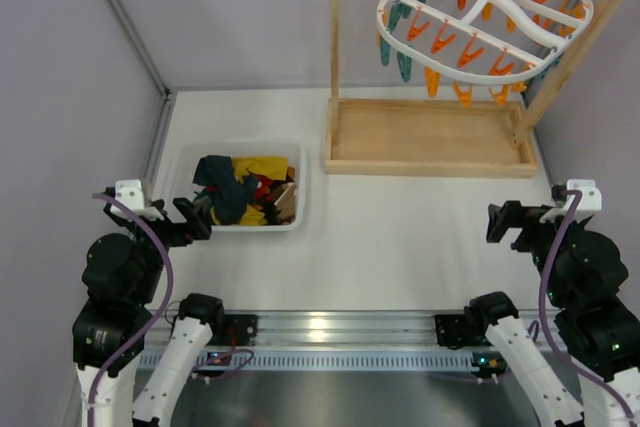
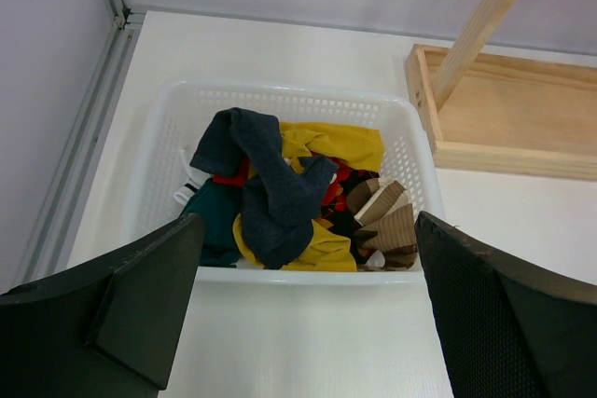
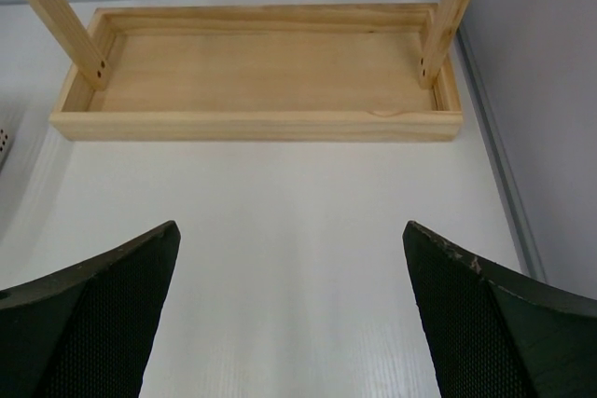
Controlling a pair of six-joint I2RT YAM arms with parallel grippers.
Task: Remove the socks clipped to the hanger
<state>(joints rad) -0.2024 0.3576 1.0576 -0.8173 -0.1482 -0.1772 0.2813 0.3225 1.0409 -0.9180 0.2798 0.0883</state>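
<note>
Hanger: the white oval hanger [image 1: 510, 15] hangs by its hook from the top bar of the wooden rack [image 1: 425, 137], at the far right of the desk [image 1: 400, 217], tilted down on its near side.
Clips: orange clips [image 1: 470, 50] dangle from the ribs and the near rim, and teal clips [image 1: 402, 62] hang at the left end. Only clips show under the frame in the top view.
Socks: a dark navy piece [image 2: 270, 184] lies on top of a fabric pile in the white basket [image 2: 280, 90], with a mustard yellow piece [image 2: 336, 142] under and behind it. I cannot tell for sure which pieces in the pile are socks.
Rest of the pile: red fabric [image 2: 336, 179], brown striped fabric [image 2: 387, 221] on the right, and a dark green piece [image 2: 210, 212] on the left.
Basket: it sits on the desk left of the rack's base tray, apart from it.
Left gripper: the left gripper [image 1: 192, 219] has its fingers spread wide and holds nothing. It hovers just at the basket's near left corner, pointing over the pile.
Right gripper: the right gripper [image 1: 505, 222] is also spread wide with nothing between its fingers. It hangs over bare desk, near the right edge, on the near side of the rack's tray.
Rack: a shallow wooden tray base with upright and slanted posts.
</note>
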